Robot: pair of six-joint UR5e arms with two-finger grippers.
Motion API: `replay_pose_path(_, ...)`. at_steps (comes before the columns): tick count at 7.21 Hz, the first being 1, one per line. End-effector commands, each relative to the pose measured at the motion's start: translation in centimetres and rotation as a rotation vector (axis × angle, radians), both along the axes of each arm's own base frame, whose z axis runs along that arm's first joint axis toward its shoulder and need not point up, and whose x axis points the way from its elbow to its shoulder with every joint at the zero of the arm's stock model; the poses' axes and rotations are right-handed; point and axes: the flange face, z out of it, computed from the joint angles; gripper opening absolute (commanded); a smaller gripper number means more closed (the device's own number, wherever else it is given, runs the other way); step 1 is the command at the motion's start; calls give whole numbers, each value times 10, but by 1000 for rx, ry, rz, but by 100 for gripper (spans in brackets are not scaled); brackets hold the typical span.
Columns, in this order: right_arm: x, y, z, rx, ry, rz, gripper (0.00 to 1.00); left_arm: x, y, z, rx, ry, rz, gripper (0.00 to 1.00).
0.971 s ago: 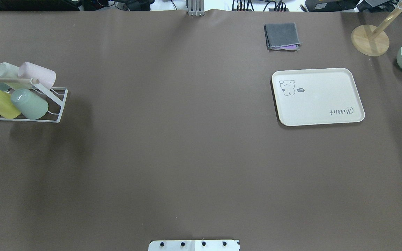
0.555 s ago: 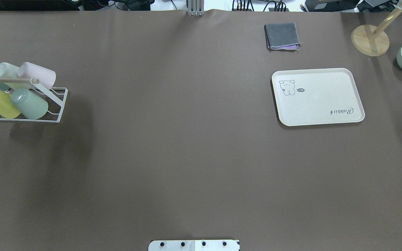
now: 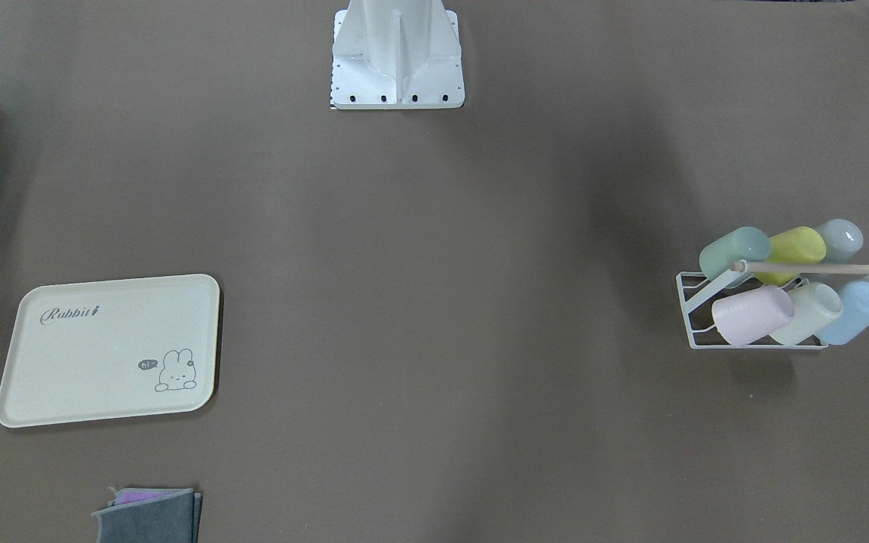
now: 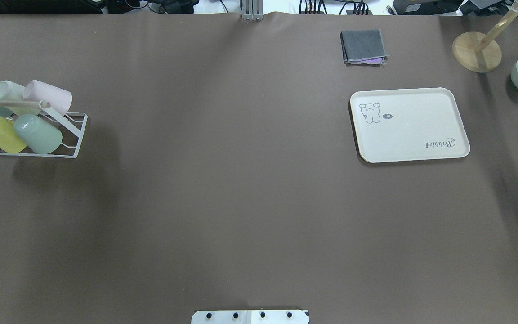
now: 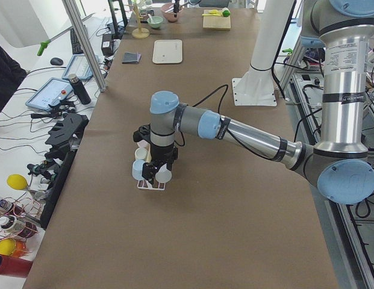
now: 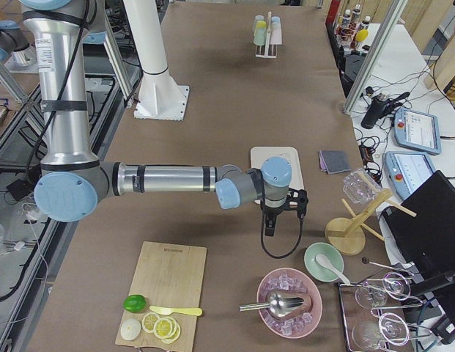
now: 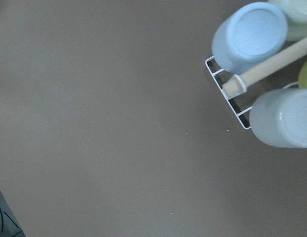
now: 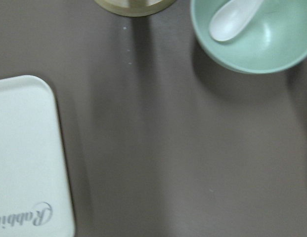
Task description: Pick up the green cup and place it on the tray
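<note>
- The green cup point(image 4: 38, 134), a plain mint tumbler, lies tilted in a white wire rack point(image 4: 82, 135) at the table's left edge, touching a yellow-green cup point(image 4: 0, 132).
- The tray point(image 4: 409, 135) sits well apart at right, with wide brown table point(image 4: 218, 180) between them.
- The left gripper point(image 5: 156, 173) hangs over the rack and the right gripper point(image 6: 269, 227) beside the tray; both are wide open.

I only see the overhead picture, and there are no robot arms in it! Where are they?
Observer: The left side view shows the left gripper hanging by the cup rack, at its near end.
Operator: And the other one?
Observer: In the right side view the right gripper hangs between the tray and the green bowl.
Operator: Anything else hiding?
Observer: Yes, at the table's right end: a cutting board with a lime and lemon slices.
</note>
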Motion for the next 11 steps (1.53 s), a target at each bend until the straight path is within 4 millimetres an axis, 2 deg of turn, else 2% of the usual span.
replay_pose_path(1, -94, -64, -32, 6, -47, -103, 100, 56, 43, -91, 83, -193, 166, 99)
replay_pose_path(2, -105, -65, -22, 41, -66, -108, 100, 80, 54, -130, 106, -251, 219, 98)
replay_pose_path(3, -108, -62, -11, 46, -84, -102, 100, 105, 47, -156, 124, -300, 267, 98)
replay_pose_path(4, -111, -58, -1, 44, -83, -112, 100, 138, 48, -177, 207, -383, 330, 98)
replay_pose_path(5, -109, -54, 8, 41, -82, -120, 95, 160, 55, -188, 290, -458, 368, 98)
replay_pose_path(7, -111, -52, 15, 34, -78, -126, 78, 207, 65, -189, 417, -633, 449, 98)
replay_pose_path(8, -111, -54, 16, 33, -78, -126, 71, 227, 70, -184, 424, -642, 469, 98)
replay_pose_path(10, -120, -56, 13, 36, -78, -138, 71, 268, 93, -181, 480, -705, 532, 98)
replay_pose_path(11, -126, -57, 14, 32, -76, -147, 71, 270, 91, -165, 466, -744, 495, 98)
